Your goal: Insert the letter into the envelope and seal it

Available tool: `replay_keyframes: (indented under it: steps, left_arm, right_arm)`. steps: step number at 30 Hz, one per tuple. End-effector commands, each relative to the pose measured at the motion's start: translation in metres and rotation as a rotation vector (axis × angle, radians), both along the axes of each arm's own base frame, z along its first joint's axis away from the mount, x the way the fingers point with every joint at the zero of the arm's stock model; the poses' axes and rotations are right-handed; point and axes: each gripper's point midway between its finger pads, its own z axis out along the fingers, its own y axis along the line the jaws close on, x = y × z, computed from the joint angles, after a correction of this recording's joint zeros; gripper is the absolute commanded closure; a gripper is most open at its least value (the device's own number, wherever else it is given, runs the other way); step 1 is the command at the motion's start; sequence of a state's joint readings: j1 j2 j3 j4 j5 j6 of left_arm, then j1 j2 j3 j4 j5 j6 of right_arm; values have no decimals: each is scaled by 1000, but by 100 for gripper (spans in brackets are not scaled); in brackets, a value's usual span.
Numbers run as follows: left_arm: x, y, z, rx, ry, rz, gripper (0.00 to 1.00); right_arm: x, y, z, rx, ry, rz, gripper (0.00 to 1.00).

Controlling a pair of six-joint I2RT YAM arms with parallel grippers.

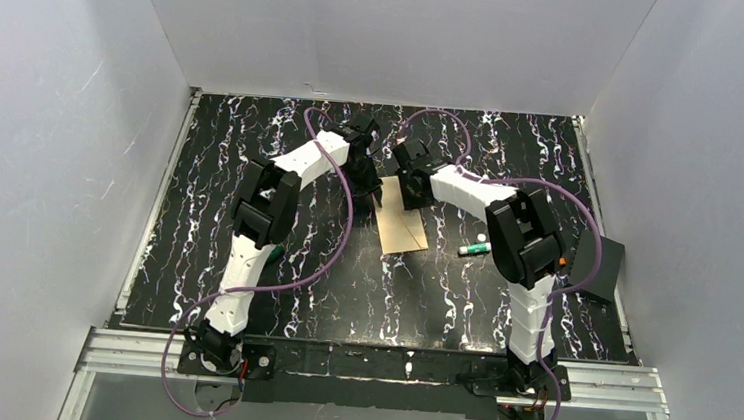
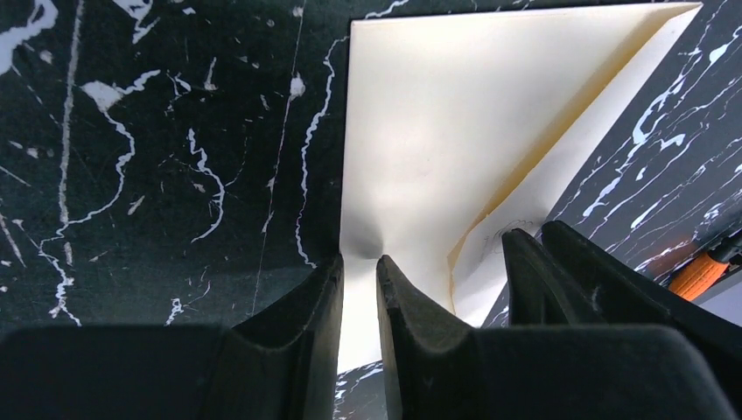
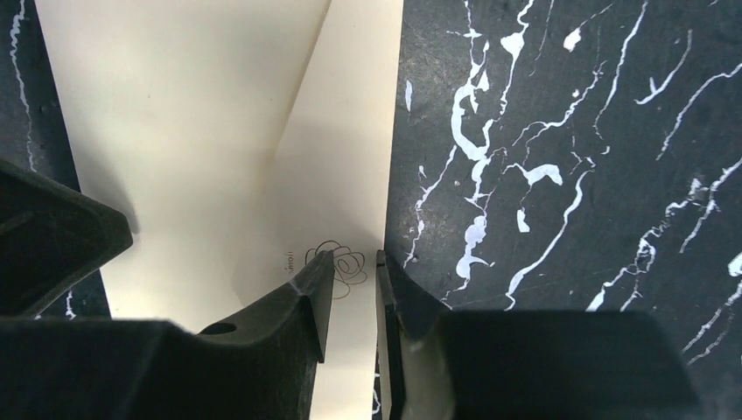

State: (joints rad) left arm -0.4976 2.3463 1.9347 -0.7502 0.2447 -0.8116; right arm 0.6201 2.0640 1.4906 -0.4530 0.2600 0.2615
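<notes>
Left gripper: the left gripper point(image 2: 359, 262) is slightly open over the left edge of the white envelope point(image 2: 420, 131). The paper dimples right by the fingertips.
Right gripper: the right gripper point(image 3: 350, 262) is also slightly open over the envelope, at the edge beside a small printed flower mark. Its fingers show just to the right of my left fingers in the left wrist view, so the two grippers sit close together.
Envelope: it lies flat on the marbled table point(image 1: 342, 288) and stretches ahead of both sets of fingers. A diagonal fold point(image 3: 282, 131) crosses it – I read that as the flap's edge. I cannot tell whether the flap is lifted or lying down.
Letter: from above, a tan sheet point(image 1: 404, 231) reaches from under the two grippers back toward the arm bases. I take this for the envelope. I cannot tell whether the letter has entered the pocket.
Done so far: in my judgement, both grippers are over the envelope and nothing more is certain.
Left to do: I cannot tell whether the insertion is finished. After that the flap must be folded over and pressed shut.
Nearby: a marker point(image 1: 473, 248) lies on the table out to the right of the right gripper, apart from the paper.
</notes>
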Motion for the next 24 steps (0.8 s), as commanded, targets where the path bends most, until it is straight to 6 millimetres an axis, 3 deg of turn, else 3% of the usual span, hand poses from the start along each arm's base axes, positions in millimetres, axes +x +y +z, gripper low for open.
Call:
replay_keyframes:
  steps: [1,7,11,15,18,20,24]
  left_arm:
    - [-6,-4,-10,-23,27,-36,80]
    - [8,-18,46,-213,-77,-83,70]
    - [13,-29,66,-346,-131,-103,68]
    - [13,-48,64,-472,-94,-128,81]
    - [18,-59,69,-545,-107,-117,97]
    - [22,-51,67,-489,-133,-83,100]
    - [22,9,40,-140,-160,142,93]
  right_arm:
    - [-33,-16,-36,-129,95,47,65]
    - [-47,-25,-53,-132,114,39,52]
    - [-47,-22,-49,-107,102,38,47]
    - [-46,-19,-45,-87,101,35,50]
    - [-47,-17,-46,-60,120,32,65]
    - [-49,-17,-48,-50,134,30,66]
    - [-48,-20,-48,-50,138,23,63]
